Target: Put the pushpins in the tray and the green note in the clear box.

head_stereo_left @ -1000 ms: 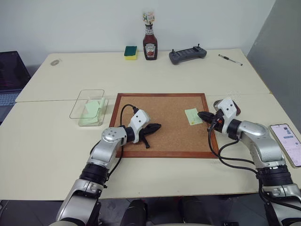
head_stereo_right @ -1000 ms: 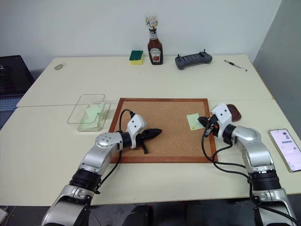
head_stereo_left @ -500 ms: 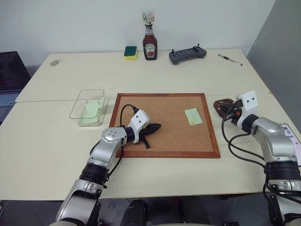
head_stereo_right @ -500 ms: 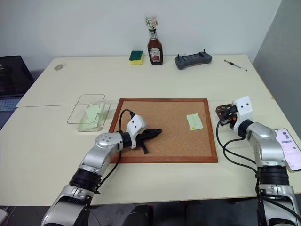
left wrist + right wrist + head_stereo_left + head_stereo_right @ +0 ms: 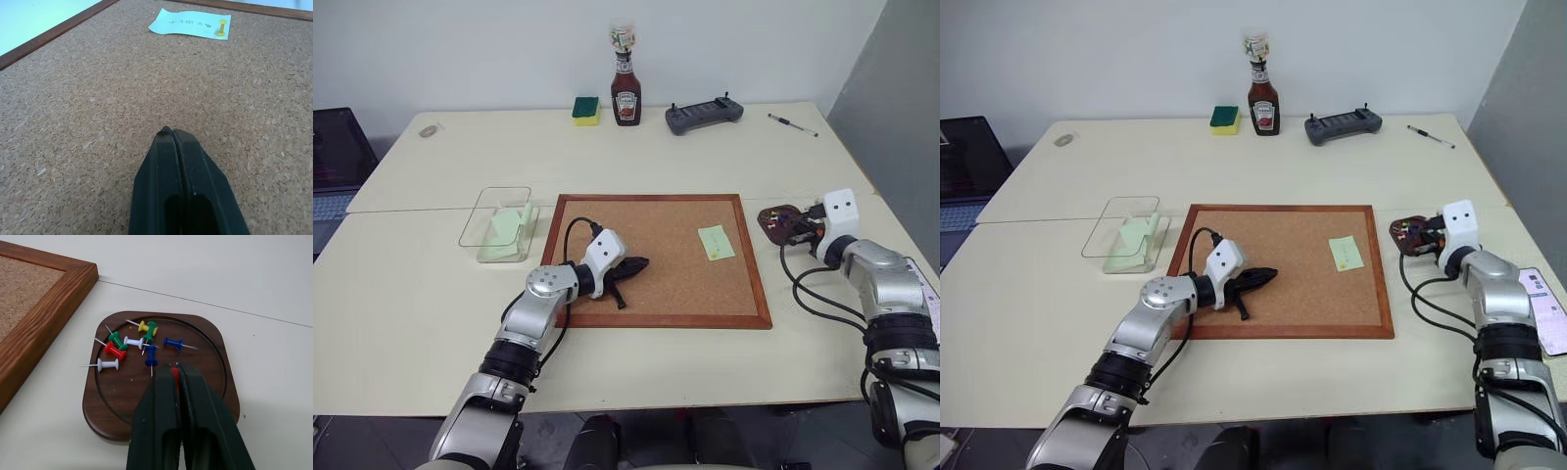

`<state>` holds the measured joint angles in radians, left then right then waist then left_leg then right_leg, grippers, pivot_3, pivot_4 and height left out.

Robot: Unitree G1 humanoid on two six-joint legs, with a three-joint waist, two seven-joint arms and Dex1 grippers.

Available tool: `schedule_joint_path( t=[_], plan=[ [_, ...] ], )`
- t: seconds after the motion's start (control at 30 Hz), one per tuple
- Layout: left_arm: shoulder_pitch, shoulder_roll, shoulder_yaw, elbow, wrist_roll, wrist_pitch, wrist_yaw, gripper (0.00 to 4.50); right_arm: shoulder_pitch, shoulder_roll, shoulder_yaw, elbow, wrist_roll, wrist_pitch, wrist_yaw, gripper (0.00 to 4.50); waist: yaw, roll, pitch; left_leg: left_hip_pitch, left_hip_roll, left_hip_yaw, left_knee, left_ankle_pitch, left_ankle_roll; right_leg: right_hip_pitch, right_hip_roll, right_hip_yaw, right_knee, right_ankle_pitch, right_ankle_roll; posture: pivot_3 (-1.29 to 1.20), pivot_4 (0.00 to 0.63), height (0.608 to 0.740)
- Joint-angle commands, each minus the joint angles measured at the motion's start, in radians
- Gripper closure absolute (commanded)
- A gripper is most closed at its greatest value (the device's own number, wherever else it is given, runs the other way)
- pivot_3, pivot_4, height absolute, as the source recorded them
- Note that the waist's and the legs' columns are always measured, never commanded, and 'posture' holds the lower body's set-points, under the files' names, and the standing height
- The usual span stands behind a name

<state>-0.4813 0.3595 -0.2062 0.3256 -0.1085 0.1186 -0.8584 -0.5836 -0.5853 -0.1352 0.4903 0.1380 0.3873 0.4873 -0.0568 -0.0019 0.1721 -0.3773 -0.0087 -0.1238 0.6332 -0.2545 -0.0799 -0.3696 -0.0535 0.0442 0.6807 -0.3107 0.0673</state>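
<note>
Over the tray (image 5: pixel 161 377), my right pincer (image 5: pixel 172 366), brought from the note (image 5: pixel 716 242), narrowly held a red pin (image 5: pixel 173 374) for dropping.

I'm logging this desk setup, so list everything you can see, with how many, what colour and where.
cork board: one, brown frame, table centre
green note: one on the board, yellow pushpin through it; more in the clear box, left of board
tray: one, dark brown, right of board
pushpins: eight loose in tray; green, yellow, white, red, blue
ketchup bottle, sponge, controller, pen: one each, far edge
phone: one, right edge
left gripper: shut, over the board
right gripper: over tray, something red between its tips
</note>
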Motion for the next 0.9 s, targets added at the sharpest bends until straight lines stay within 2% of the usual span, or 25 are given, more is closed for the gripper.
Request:
schedule_joint_path(
  t=[0.03,0.27,0.4,0.67,0.8,0.9],
  plan=[
    [0.039,0.011,-0.030,0.055,0.047,0.022,0.007,4.50,-0.036,-0.006,-0.012,0.007,-0.001,-0.023,0.000,3.32,0.000,0.000,0.000,0.000,0.000,0.000,0.000,0.000,0.000,0.000,0.000,0.000,0.000,0.000,0.000,0.00,0.150,0.740],
    [0.040,0.012,-0.030,0.055,0.047,0.021,0.009,4.50,-0.020,-0.014,-0.056,-0.066,0.042,0.003,0.009,1.77,0.000,0.000,0.000,0.000,0.000,0.000,0.000,0.000,0.000,0.000,0.000,0.000,0.000,0.000,0.000,0.00,0.150,0.740],
    [0.041,0.013,-0.030,0.055,0.047,0.019,0.011,4.50,0.014,-0.035,-0.092,-0.157,0.085,0.023,0.045,1.05,0.001,0.000,0.000,0.000,0.000,0.000,0.000,0.000,0.000,0.000,0.000,0.000,0.000,0.000,0.000,0.00,0.150,0.740],
    [0.036,0.016,-0.032,0.070,0.046,0.008,0.005,4.50,0.176,-0.075,-0.002,-0.474,0.201,0.104,0.285,1.05,0.000,0.000,0.000,0.000,0.001,0.000,0.000,0.000,0.000,0.001,0.000,0.000,0.000,0.000,0.000,0.00,0.150,0.740],
    [0.029,0.015,-0.032,0.079,0.047,0.004,0.004,4.50,0.209,-0.035,0.082,-0.561,0.193,0.099,0.305,1.05,-0.001,0.000,-0.001,0.001,0.000,0.000,0.000,0.000,0.000,0.001,0.000,0.000,0.000,0.000,0.000,0.00,0.150,0.740],
    [0.026,0.012,-0.034,0.081,0.048,0.003,0.005,4.50,0.207,0.002,0.140,-0.550,0.157,0.064,0.298,1.05,-0.001,0.000,-0.001,0.002,0.001,0.000,0.000,0.000,0.000,0.002,0.000,0.000,0.000,0.000,0.001,0.00,0.150,0.740]
  ],
)
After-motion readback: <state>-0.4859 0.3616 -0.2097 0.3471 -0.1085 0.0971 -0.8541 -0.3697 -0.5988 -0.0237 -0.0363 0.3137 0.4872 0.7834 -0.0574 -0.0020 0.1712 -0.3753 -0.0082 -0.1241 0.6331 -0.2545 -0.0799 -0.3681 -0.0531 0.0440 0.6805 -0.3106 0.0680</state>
